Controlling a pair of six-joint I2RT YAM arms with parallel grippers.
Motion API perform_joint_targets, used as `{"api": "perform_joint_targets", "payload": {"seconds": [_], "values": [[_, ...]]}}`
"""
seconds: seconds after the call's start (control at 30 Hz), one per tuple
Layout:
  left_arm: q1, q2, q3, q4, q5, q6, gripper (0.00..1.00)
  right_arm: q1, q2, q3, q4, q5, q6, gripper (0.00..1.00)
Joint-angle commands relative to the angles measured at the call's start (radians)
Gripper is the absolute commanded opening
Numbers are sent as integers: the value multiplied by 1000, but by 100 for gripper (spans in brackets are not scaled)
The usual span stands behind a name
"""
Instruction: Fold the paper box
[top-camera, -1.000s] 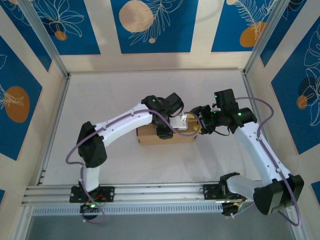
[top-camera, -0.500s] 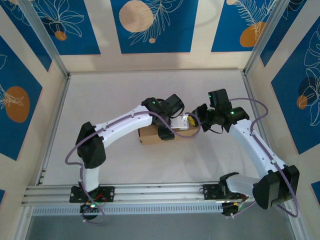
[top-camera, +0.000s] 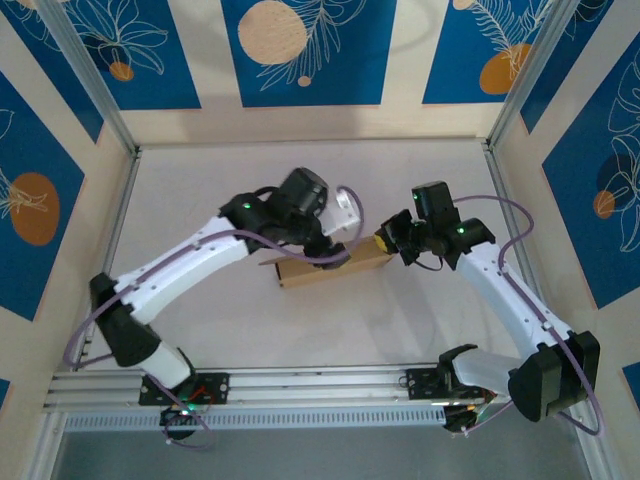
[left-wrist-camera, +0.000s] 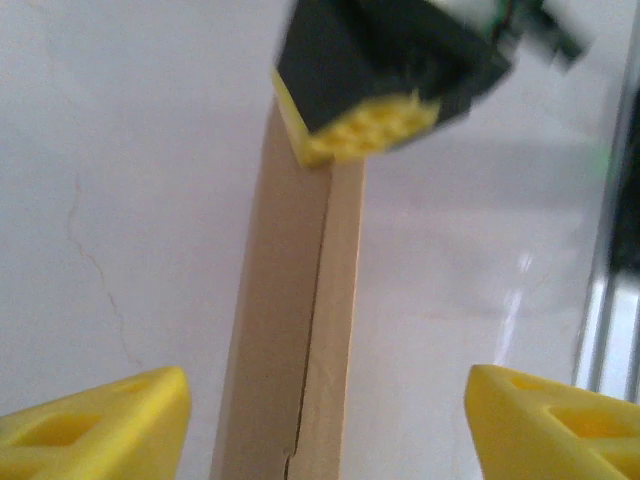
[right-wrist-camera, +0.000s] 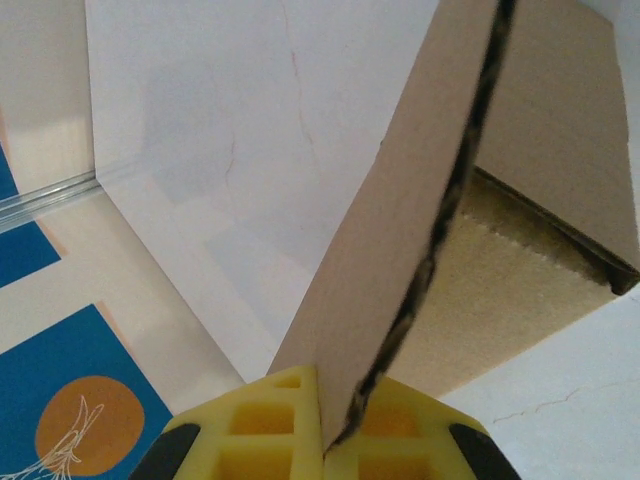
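Brown kraft cardboard paper box (top-camera: 330, 270) has its right-end panel pinched by the right gripper (right-wrist-camera: 322, 425). Left gripper (left-wrist-camera: 325, 420) hovers over the box, jaws wide apart.

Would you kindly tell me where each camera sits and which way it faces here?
Top external: above and behind the arm bases, looking down at the white table, both arms and the plain brown kraft cardboard box.
Left wrist: on the left arm, looking along the box between the yellow fingers of the open left gripper.
Right wrist: on the right arm, facing the box flap pinched in the shut right gripper.
Shared: both wrist views show the box and the right gripper.
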Motion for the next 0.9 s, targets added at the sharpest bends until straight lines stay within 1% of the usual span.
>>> {"api": "perform_joint_targets", "payload": {"seconds": [0.0,0.1,0.13,0.27,0.33,0.47,0.57,0.77,0.87], "values": [[101,-43,-52,131,144,-279,64,11,33,-28,-68,94,-49,0],[188,-50,-105,214,177,-476,51,11,56,-4,-83,110,-63,0],[203,-46,-124,237,196,-522,49,13,60,2,-85,115,-68,0],[223,-4,-186,309,300,-650,37,13,78,8,-86,133,-81,0],[223,12,-220,346,334,-690,33,14,86,6,-85,137,-86,0],[223,29,-275,382,359,-728,25,17,94,-7,-82,153,-99,0],[221,23,-296,372,363,-713,21,20,103,-16,-82,167,-108,0],[217,-21,-345,358,366,-683,22,28,114,-22,-81,198,-129,0],[199,-57,-379,356,343,-661,21,33,120,-25,-81,212,-135,0]]}}
